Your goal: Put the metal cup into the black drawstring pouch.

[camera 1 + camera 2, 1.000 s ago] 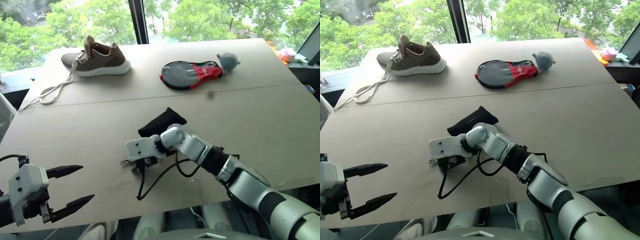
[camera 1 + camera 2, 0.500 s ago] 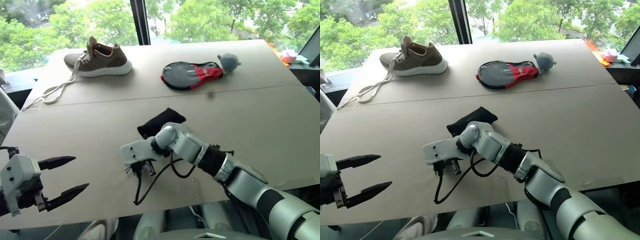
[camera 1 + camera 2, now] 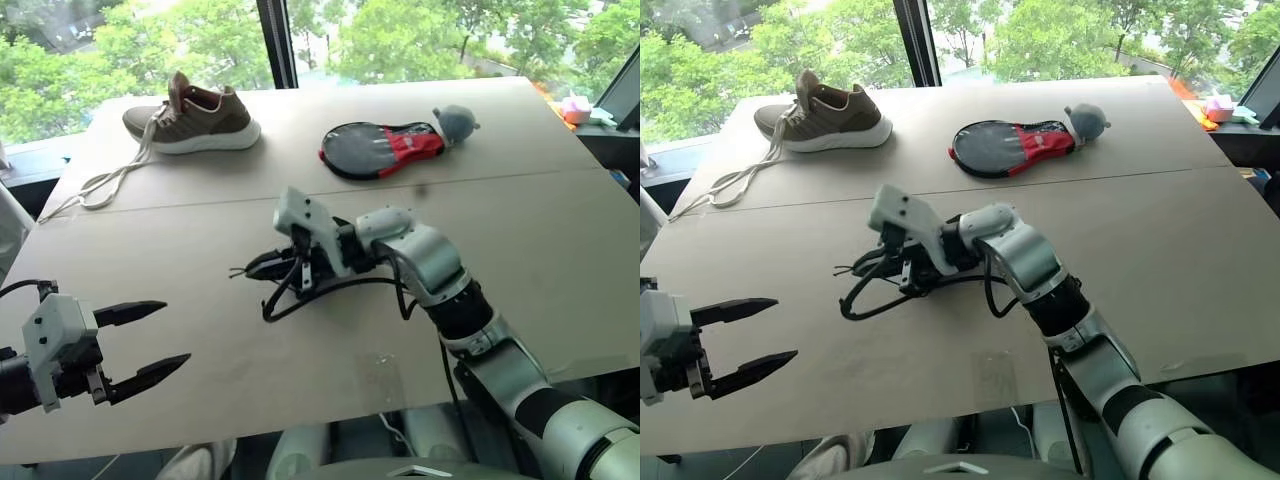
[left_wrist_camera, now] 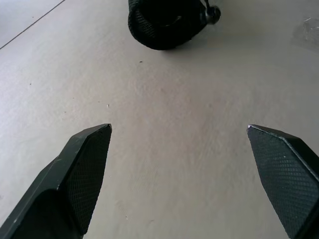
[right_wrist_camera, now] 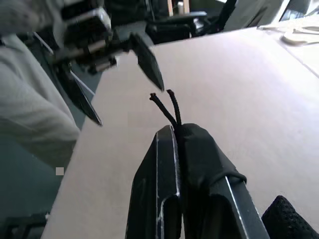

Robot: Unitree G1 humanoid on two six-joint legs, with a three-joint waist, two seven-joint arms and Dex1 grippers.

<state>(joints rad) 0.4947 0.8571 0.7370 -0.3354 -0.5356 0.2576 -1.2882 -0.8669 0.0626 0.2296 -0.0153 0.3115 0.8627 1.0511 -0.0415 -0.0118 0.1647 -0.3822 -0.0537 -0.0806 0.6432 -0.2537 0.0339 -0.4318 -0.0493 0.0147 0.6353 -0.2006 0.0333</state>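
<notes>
One pouch, one shoe, two grippers.

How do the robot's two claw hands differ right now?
The left end effector has its black fingers spread wide, while the right end effector is clamped shut. The left one holds nothing and hangs over the bare table; the right one grips the black drawstring pouch with its cord dangling. The left one is low, near the table's front edge; the right one is near the middle. Both have two black fingers.

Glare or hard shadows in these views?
Left eye view: daylight through the window, table evenly lit, no hard shadows. Left wrist view: black drawstring pouch reads as a dark mass. Right wrist view: cord ends stand clear against pale table.
</notes>
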